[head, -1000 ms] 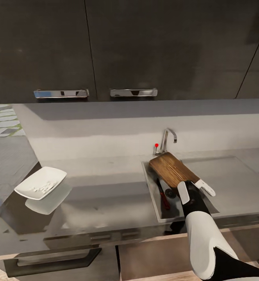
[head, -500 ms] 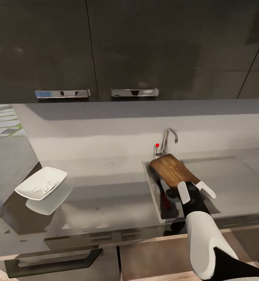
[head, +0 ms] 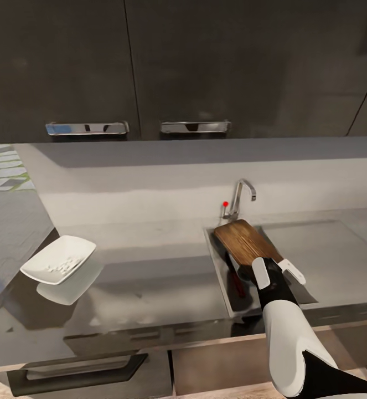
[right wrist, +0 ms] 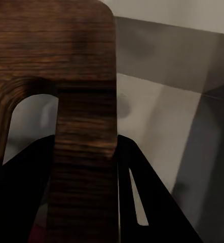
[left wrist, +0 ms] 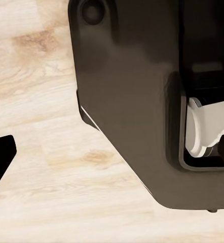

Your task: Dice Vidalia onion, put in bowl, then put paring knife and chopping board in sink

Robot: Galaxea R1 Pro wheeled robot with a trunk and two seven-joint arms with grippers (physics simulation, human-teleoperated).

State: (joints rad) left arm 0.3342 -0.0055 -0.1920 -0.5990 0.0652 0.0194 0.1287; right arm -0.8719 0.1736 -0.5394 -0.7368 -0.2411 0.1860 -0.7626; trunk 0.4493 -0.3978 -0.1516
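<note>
My right gripper (head: 276, 272) is clamped on the handle end of the chopping board (head: 245, 241), fingers pinching the strip beside the oval slot, as the right wrist view confirms (right wrist: 84, 152). I hold the board tilted over the sink (head: 222, 282), its far end up toward the tap (head: 239, 199) and its near end at the gripper. Under the board, in the basin, I see a dark and red thing lying near the drain; too hidden to name. One board, one tap with a red-tipped lever, one white bowl (head: 58, 259) well to the left on the countertop (head: 150, 277), holding pale bits. Two chrome handles on the upper cabinets (head: 128, 61). Right forearm reaches forward from low right, wrist straight. My left gripper's state: cannot tell; its wrist view gives wood flooring (left wrist: 36, 116) and a dark robot part.
</note>
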